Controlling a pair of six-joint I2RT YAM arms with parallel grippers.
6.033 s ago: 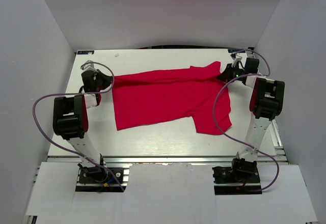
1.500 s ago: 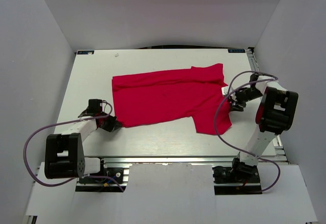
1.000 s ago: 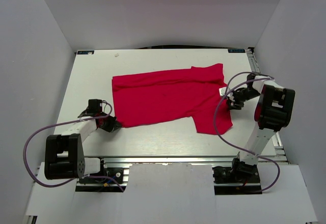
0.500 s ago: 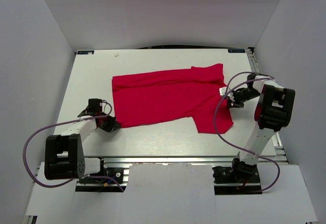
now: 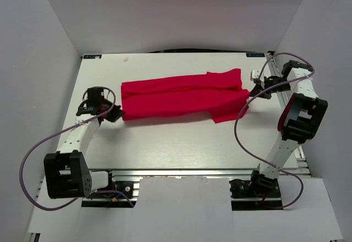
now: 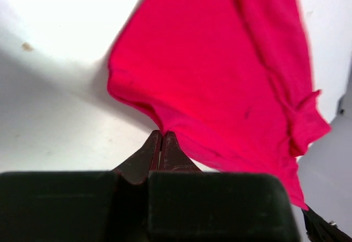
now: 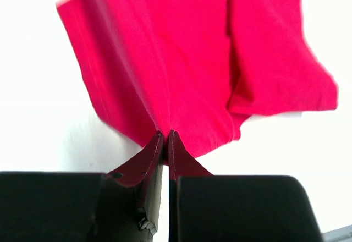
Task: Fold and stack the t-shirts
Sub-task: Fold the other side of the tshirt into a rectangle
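White walls (image 5: pixel 176 11) box in a plain white table (image 5: pixel 165 148), so it's a pretty bare setup.

Starting at the tips: the left gripper (image 6: pixel 161 135) is pinched tight, jaws pressed together on a nip of red cloth at the near-left corner of the t-shirt (image 5: pixel 181 94). Same deal for the right gripper (image 7: pixel 165 133), which is clamped onto the shirt's right-hand edge with fabric fanning out from the tips. So that's 2 grips, 1 at each end.

The shirt sits mid-table as a long red band stretched between the 2 arms. Its near edge looks raised a bit, with a shadow under it. On the right, 1 sleeve (image 5: pixel 226 114) droops toward the near side.

Handling-wise I'd call this light, soft and totally floppy. It sags between the grips and won't hold any shape by itself. It's thin too, so a pinch can easily miss a layer or slide off. Hem corners and edges look like the best places to grab. The middle would just bunch up.

As for stuff around it, the right arm's purple cable (image 5: pixel 237 129) loops down just beside the shirt's right end, and I reckon it could snag the cloth. The left arm's cable (image 5: pixel 33 154) hangs well apart from the cloth. A tiny speck (image 5: pixel 127 59) sits near the far-left corner, nowhere near the action.
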